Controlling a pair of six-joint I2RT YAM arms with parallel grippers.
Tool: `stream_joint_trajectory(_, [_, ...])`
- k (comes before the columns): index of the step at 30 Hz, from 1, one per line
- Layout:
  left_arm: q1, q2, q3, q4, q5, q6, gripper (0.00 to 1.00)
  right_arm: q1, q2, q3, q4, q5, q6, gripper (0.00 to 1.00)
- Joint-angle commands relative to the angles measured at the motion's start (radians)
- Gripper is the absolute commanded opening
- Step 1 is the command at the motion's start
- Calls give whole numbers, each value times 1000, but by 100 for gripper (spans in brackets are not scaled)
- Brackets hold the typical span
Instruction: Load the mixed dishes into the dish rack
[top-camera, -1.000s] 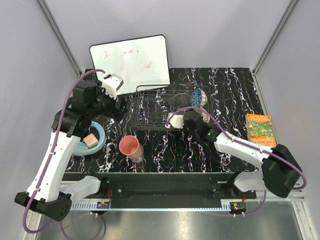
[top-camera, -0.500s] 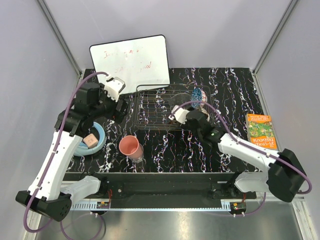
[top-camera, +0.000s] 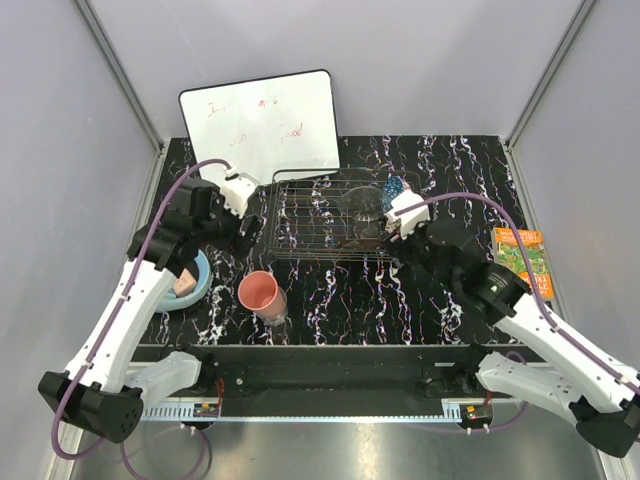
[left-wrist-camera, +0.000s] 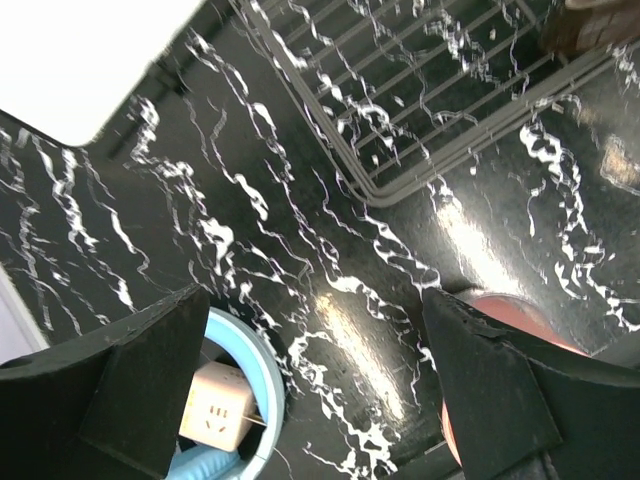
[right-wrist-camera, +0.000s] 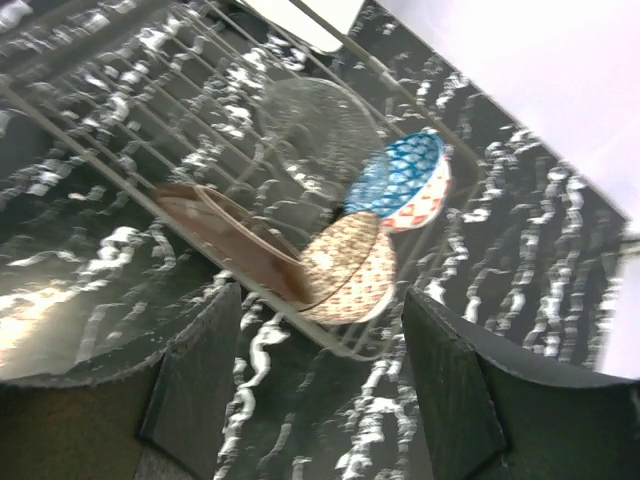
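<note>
My right pincer (right-wrist-camera: 320, 330) hangs released beside the reddish-brown plate (right-wrist-camera: 235, 240) lying in the near-right corner of the dish rack (top-camera: 310, 215); my left pincer (left-wrist-camera: 315, 320) gapes empty, so next I'd reach for the pink cup (top-camera: 260, 292) on the near tabletop (top-camera: 450, 170).

Marbled table (top-camera: 450, 170) — whiteboard (top-camera: 262, 125) at far-left corner, rack (top-camera: 310, 215) mid-back, blue bowl (top-camera: 198, 274) by left edge, cup (top-camera: 262, 295) near front edge, book (top-camera: 512, 240) by right edge.

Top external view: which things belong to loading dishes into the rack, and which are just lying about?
Job in hand: dish rack, pink cup, clear glass bowl, blue patterned bowl, cream-gold patterned bowl, reddish-brown plate.

Lying about: whiteboard, light-blue bowl holding a white plug adapter, orange-and-green book.
</note>
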Motion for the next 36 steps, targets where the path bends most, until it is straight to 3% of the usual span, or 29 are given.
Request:
stream_joint_trajectory(1, [5, -29, -36, 50, 31, 10, 90, 7, -45, -2, -23, -87, 165, 72])
stream_joint_trajectory(18, [5, -109, -78, -164, 234, 149, 77, 7, -19, -108, 97, -65, 248, 68])
stream_joint_trajectory(28, [5, -36, -158, -201, 309, 197, 68, 5, 16, -114, 121, -36, 256, 68])
stream_joint_trajectory(35, [5, 43, -139, -168, 338, 185, 35, 5, 4, -122, 120, -42, 268, 66])
stream_joint_trajectory(36, [5, 46, -133, -169, 342, 186, 23, 5, 3, -122, 122, -44, 270, 66])
